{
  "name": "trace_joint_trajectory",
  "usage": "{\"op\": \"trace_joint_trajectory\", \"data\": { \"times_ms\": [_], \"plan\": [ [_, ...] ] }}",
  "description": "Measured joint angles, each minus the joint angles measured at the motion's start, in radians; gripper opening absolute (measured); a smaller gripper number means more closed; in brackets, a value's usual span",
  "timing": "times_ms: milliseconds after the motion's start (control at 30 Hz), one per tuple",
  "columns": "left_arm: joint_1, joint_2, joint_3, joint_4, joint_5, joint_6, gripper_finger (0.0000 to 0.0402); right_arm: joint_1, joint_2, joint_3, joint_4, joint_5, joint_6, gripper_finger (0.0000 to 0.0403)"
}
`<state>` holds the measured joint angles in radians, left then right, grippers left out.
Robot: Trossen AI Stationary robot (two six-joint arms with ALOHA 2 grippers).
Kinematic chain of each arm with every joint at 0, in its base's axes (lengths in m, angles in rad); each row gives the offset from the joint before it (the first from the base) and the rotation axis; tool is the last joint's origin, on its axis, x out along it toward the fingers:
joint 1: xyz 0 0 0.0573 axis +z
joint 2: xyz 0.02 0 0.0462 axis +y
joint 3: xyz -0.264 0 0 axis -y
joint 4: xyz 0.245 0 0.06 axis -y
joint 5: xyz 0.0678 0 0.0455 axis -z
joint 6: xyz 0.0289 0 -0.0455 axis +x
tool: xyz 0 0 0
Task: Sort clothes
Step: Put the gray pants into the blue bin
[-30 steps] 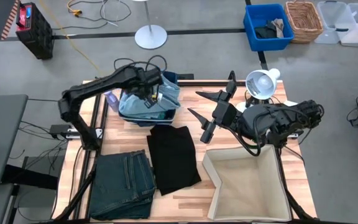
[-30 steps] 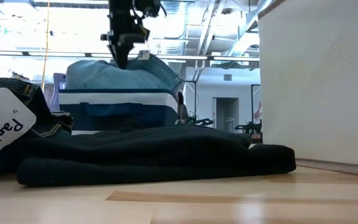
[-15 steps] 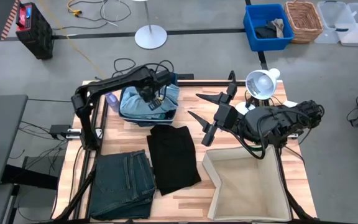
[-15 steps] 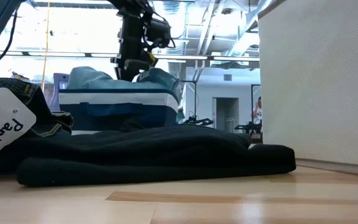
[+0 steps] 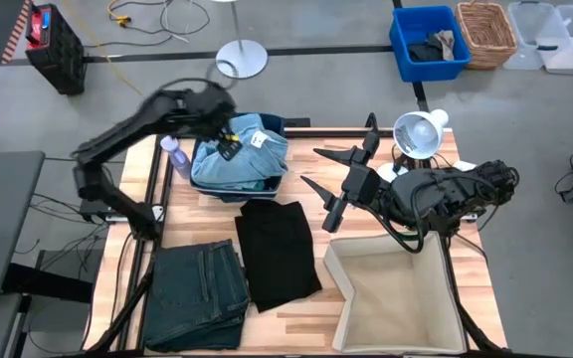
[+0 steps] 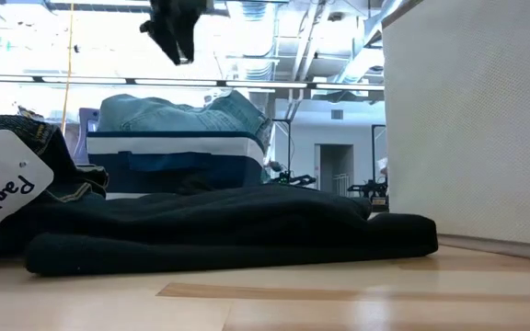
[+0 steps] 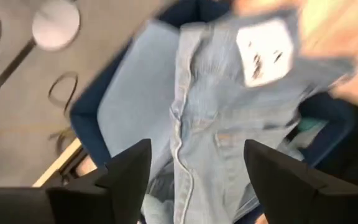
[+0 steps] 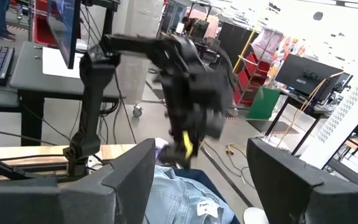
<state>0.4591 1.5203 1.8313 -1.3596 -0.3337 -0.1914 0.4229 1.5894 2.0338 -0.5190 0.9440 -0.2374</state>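
Note:
The light blue denim piece lies heaped in the dark blue bin at the table's far side, with its top above the rim. A bit of teal cloth shows under it. My left gripper hangs open above the denim's left part, clear of it. The black shirt lies flat at mid table. The dark jeans lie folded at the near left. My right gripper waits open to the right of the bin, pointing at it.
The beige fabric box stands open at the near right. A pale bottle stands left of the bin, and a lamp at the far right. A paper tag lies on the jeans. Bare wood shows near the front edge.
My left gripper pressed down into the denim in the bin, then opened, let go and rose, swinging a little toward the table's left. The denim stays heaped in the bin, and the dent in its top has filled out.

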Motion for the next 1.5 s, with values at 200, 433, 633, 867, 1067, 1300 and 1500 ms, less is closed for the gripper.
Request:
{"op": "trace_joint_trajectory", "data": {
  "times_ms": [200, 433, 633, 867, 1067, 1300, 1500],
  "plan": [
    [-0.011, -0.091, -0.002, 0.085, 0.182, -0.002, 0.0238, -0.007, 0.0, 0.0, 0.0, 0.0, 0.0, 0.027],
    [-0.077, -0.018, -0.139, 0.136, 0.208, -0.006, 0.0165, -0.027, 0.0, 0.0, 0.004, 0.0, -0.011, 0.027],
    [-0.087, 0.038, -0.257, 0.272, 0.235, -0.02, 0.0106, -0.025, 0.0, 0.0, 0.004, 0.0, -0.011, 0.027],
    [-0.011, 0.106, -0.34, 0.298, 0.225, -0.039, 0.0054, -0.02, 0.0, 0.0, 0.006, 0.0, -0.005, 0.027],
    [0.082, 0.103, -0.436, 0.372, 0.229, -0.079, 0.0035, -0.008, 0.0, 0.0, 0.008, 0.0, 0.001, 0.027],
    [0.131, 0.1, -0.525, 0.434, 0.262, -0.075, 0.0062, -0.004, 0.0, 0.0, 0.008, 0.0, 0.002, 0.027],
    [0.137, 0.099, -0.594, 0.472, 0.334, -0.071, 0.0135, -0.005, 0.0, 0.0, 0.008, 0.0, 0.001, 0.027]
  ]
}}
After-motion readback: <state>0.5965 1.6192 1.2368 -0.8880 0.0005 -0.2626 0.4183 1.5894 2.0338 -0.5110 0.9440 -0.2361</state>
